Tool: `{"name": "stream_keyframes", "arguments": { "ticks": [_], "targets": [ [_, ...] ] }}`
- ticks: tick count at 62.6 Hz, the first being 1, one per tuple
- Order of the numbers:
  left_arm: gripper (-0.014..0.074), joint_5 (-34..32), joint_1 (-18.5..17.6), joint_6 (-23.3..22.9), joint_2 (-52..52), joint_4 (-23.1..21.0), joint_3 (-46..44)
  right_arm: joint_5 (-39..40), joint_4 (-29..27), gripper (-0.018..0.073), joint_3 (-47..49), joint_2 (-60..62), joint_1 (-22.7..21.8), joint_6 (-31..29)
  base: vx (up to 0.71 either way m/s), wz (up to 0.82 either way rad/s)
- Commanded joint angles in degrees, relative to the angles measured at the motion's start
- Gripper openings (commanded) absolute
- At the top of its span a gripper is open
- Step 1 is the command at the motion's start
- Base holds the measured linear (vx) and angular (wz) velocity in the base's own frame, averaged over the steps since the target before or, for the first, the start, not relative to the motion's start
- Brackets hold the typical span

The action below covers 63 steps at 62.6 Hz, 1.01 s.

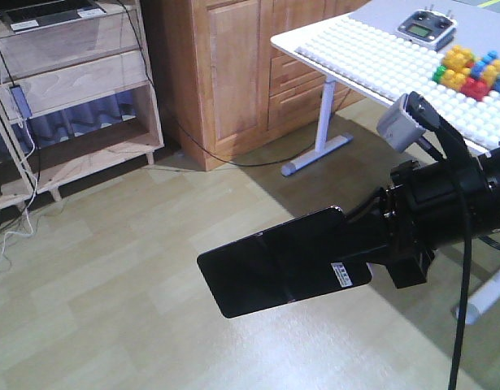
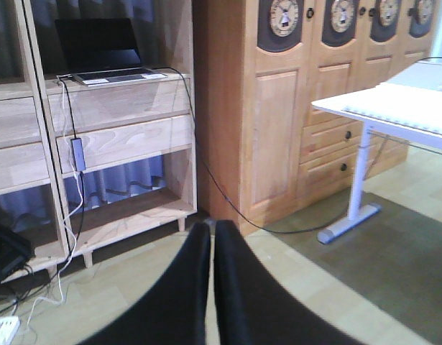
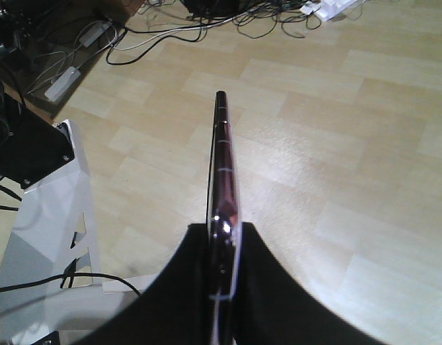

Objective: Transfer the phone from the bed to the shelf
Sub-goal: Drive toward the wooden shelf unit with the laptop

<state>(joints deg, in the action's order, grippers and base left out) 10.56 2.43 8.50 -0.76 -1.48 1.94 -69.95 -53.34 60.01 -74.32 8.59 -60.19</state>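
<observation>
Right gripper (image 1: 371,248) clamped the phone (image 1: 270,268) above the floor (image 1: 111,309), well apart from the shelf (image 1: 87,85); pickup looked done, carrying and placing were outstanding; left gripper (image 2: 212,248) closed, empty

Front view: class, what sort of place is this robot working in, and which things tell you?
Probably a room in a home, or a lab furnished like one: a wooden cabinet, an open wooden shelf holding a laptop, and a white table with toy bricks.

A lived-in home room: wooden wardrobe (image 1: 233,73), open shelf (image 1: 79,81), laminate floor (image 1: 111,284), desk (image 1: 355,57) with toy bricks (image 1: 471,71).
</observation>
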Motion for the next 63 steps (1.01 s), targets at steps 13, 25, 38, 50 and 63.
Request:
{"name": "stream_keyframes", "arguments": {
  "ticks": [13,25,38,50,63],
  "targets": [
    [0.0001,-4.15,-0.2,-0.33,-0.77,-0.52,-1.22,-3.79,-4.5,-0.0002,1.41,1.49,-0.12,-0.07,0.54,0.14],
    [0.0001,-4.15,-0.2,-0.33,-0.77,-0.52,-1.22,-3.79,-4.5,-0.0002,1.41,1.49,-0.12,-0.07,0.54,0.18],
    [0.0001,-4.15,-0.2,-0.33,-0.77,-0.52,-1.22,-3.79,-4.43,-0.0002,1.41,1.49,-0.12,-0.07,0.53,0.22],
    [0.0001,-4.15,-0.2,-0.33,-0.77,-0.52,-1.22,-3.79,-4.44,-0.0002,1.41,1.49,-0.12,-0.07,0.52,0.26],
    [0.0001,-4.15,-0.2,-0.33,-0.77,-0.52,-1.22,-3.79,-4.44,-0.0002,1.41,1.49,-0.12,-0.07,0.51,0.31]
  ]
}}
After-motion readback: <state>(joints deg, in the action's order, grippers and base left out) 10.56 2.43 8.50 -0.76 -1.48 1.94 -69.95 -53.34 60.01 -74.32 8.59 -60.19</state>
